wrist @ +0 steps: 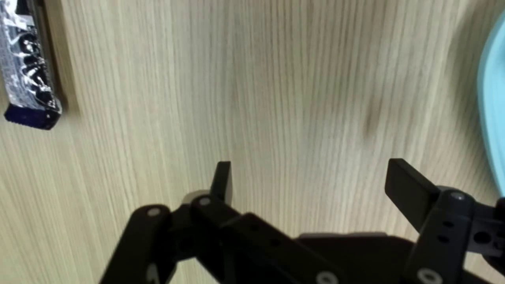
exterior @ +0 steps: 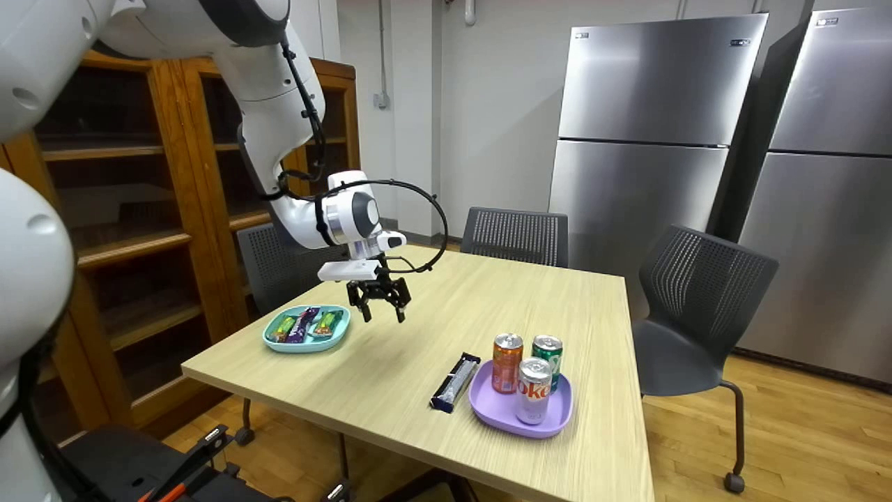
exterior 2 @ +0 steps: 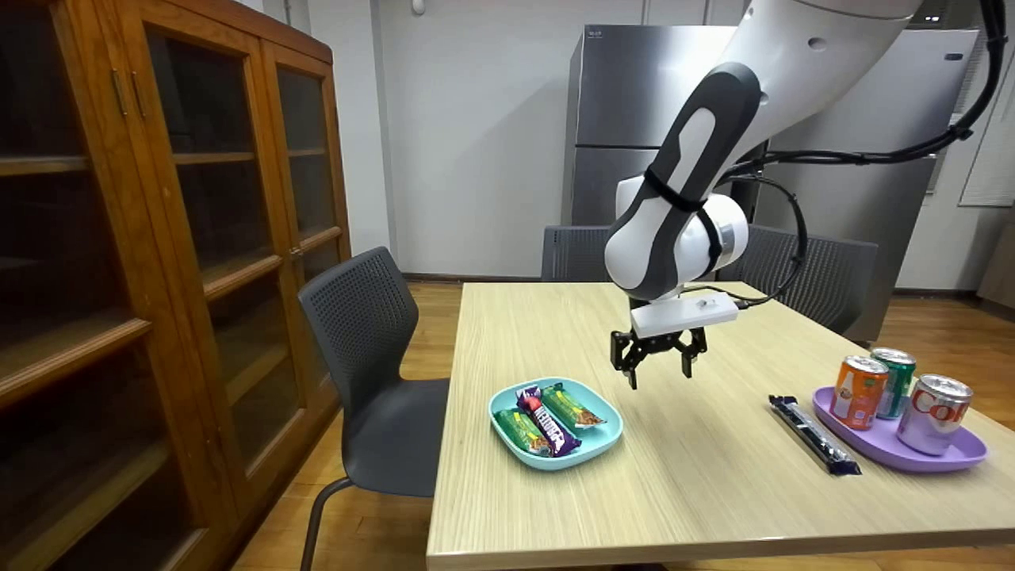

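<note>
The wide, empty gripper (wrist: 309, 173) sits low in the wrist view, one bar (wrist: 27, 71) (upper left) outside the blue tray (wrist: 494, 92).

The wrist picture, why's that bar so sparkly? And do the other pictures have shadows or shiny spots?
In the wrist view, the shiny-wrapped bar throws back white glints, and the close-up tool looks dark and slightly soft; in both exterior views, a slanted shadow crosses the wall; in an exterior view, a steel fridge has a pale glare.
</note>
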